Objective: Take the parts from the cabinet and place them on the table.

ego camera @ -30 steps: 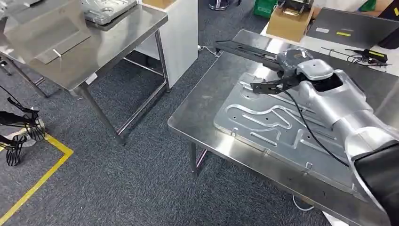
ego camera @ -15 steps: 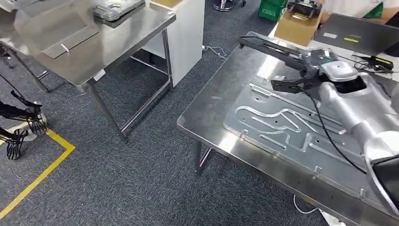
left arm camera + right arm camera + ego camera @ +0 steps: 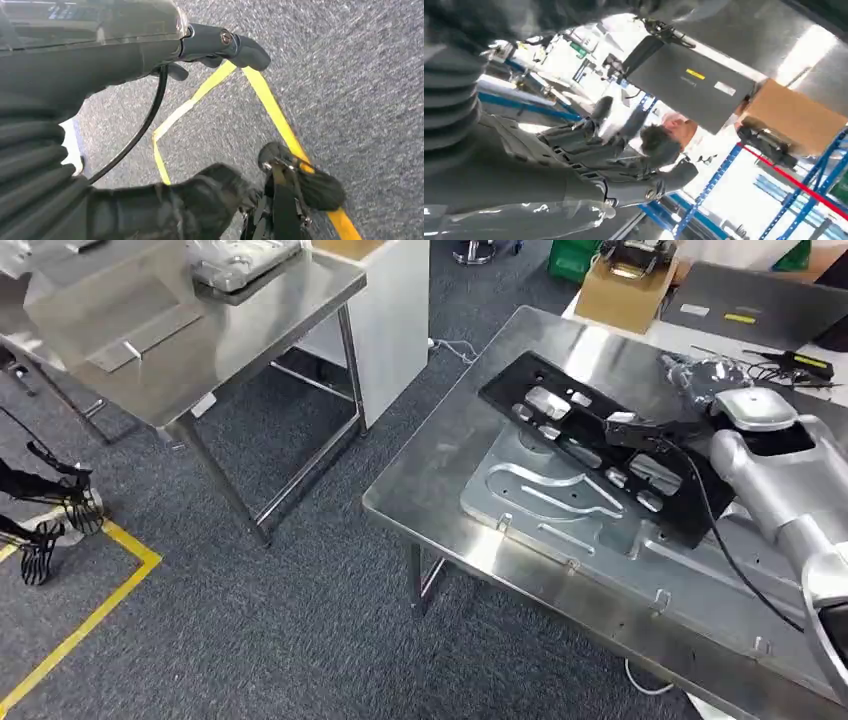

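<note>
A flat black part (image 3: 590, 445) with several cutouts lies face up across a stamped silver plate (image 3: 545, 505) on the steel table (image 3: 440, 465). My right hand (image 3: 655, 430) hovers at the part's far edge. In the right wrist view the right hand (image 3: 589, 160) has its fingers and thumb apart with nothing between them. My left hand (image 3: 45, 515) hangs low at the left over the carpet. The left wrist view shows the left hand (image 3: 200, 200) holding nothing, its fingers apart.
A second steel table (image 3: 230, 335) with a metal part (image 3: 240, 258) stands at the back left, beside a white cabinet (image 3: 390, 310). A cardboard box (image 3: 625, 285), a dark laptop (image 3: 750, 305) and cables (image 3: 790, 362) lie behind. A person (image 3: 669, 137) stands beyond. Yellow tape (image 3: 90, 620) marks the floor.
The black part, held raised and edge-on by my right hand before, now lies face up across the silver plate. The hand has moved slightly right. The camera has shifted a little.
</note>
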Action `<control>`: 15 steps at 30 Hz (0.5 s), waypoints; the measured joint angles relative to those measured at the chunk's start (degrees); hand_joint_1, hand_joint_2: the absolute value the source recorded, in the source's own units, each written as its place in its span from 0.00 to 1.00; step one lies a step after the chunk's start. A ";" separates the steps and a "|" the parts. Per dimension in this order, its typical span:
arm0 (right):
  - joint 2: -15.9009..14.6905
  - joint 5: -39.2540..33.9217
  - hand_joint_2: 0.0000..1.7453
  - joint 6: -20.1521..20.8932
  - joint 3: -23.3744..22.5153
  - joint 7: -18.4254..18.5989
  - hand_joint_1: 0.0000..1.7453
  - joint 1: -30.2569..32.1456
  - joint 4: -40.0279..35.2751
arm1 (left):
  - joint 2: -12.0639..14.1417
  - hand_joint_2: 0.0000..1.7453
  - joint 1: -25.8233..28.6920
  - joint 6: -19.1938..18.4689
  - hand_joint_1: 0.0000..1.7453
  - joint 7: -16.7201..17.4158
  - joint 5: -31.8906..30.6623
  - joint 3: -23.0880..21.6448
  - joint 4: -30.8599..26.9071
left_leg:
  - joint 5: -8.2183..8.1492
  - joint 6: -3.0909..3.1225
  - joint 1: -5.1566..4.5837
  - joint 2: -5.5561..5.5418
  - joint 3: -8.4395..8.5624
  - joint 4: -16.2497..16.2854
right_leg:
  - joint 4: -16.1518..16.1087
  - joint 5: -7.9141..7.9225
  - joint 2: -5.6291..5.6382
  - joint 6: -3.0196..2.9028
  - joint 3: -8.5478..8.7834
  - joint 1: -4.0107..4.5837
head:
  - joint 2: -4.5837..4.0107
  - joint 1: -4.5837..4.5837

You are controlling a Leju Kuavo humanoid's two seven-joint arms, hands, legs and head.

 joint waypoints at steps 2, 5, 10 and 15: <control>0.02 0.00 0.00 0.00 -0.24 -0.04 0.00 0.36 -0.07 | 0.00 0.00 -0.01 0.02 0.00 0.09 0.02 0.00 0.00 | -4.20 -0.23 0.09 0.04 -4.00 9.00 | 0.00 0.01 -0.14 -0.10 -0.05 0.16 | 0.00 0.04; 0.02 0.00 0.00 -0.04 -0.64 -0.13 0.00 1.37 -0.09 | 0.02 0.00 0.07 0.02 0.00 0.04 0.22 0.02 0.00 | -2.75 -0.08 0.09 0.04 -3.96 9.77 | 0.05 0.02 -0.26 -0.08 -0.01 0.27 | 0.00 0.04; -0.20 0.00 0.00 -0.22 -1.25 -0.13 0.00 1.50 -0.52 | 0.09 0.00 -0.12 0.02 0.00 -0.37 0.24 0.04 -0.04 | 2.59 1.15 -0.29 0.10 4.27 -5.92 | 0.38 0.17 -0.24 0.81 -0.25 0.65 | 0.00 0.06; -0.50 0.00 0.00 -0.13 -1.80 -0.48 0.00 1.63 -0.76 | 0.02 0.00 -0.06 -0.50 0.00 -0.87 0.39 0.07 -0.04 | 4.06 2.61 0.07 0.14 4.52 -7.47 | 2.37 -1.75 -0.14 2.34 -1.26 0.26 | 0.00 0.15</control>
